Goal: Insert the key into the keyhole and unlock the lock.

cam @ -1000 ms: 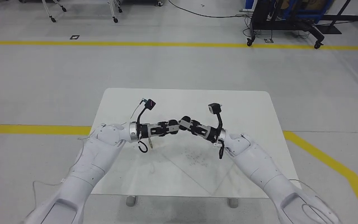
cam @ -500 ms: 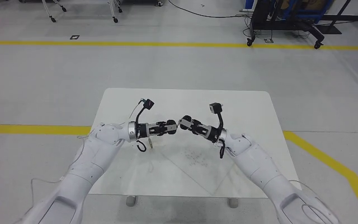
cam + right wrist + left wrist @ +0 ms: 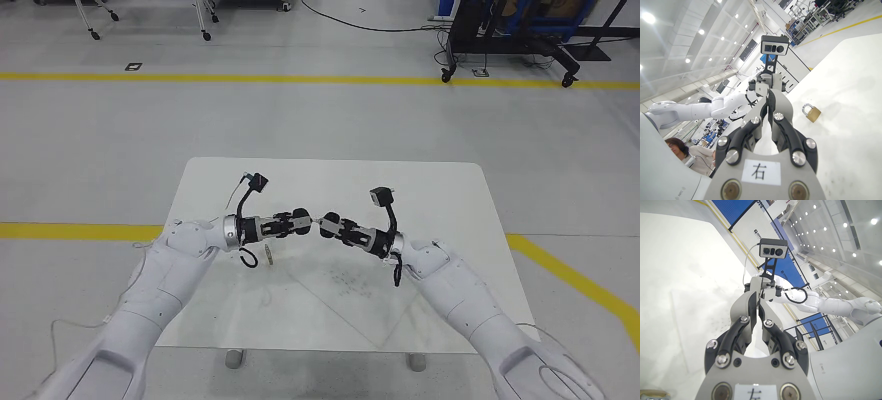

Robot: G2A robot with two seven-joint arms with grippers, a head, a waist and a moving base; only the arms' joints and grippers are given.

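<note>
Left gripper (image 3: 758, 300) and right gripper (image 3: 769, 98) meet tip to tip above mid-bench (image 3: 440, 190), each with fingers (image 3: 772, 100) closed together. A brass padlock (image 3: 812, 113) stands nearby, well inside the bench's edges.

**Lock** (image 3: 811, 113): brass padlock with a squarish body and a silver shackle. The shackle looks seated at both ends. The lock stands upright on the white bench (image 3: 440, 200), in its left half, about midway between the far and near edges and well in from the left edge. Nothing touches it.

**Key** (image 3: 760, 293): small, thin and silvery, seen edge-on, its teeth too small to make out. It is held clear of the bench, over the middle, pinched between the closed fingertips of the right gripper. It is apart from the lock.
</note>
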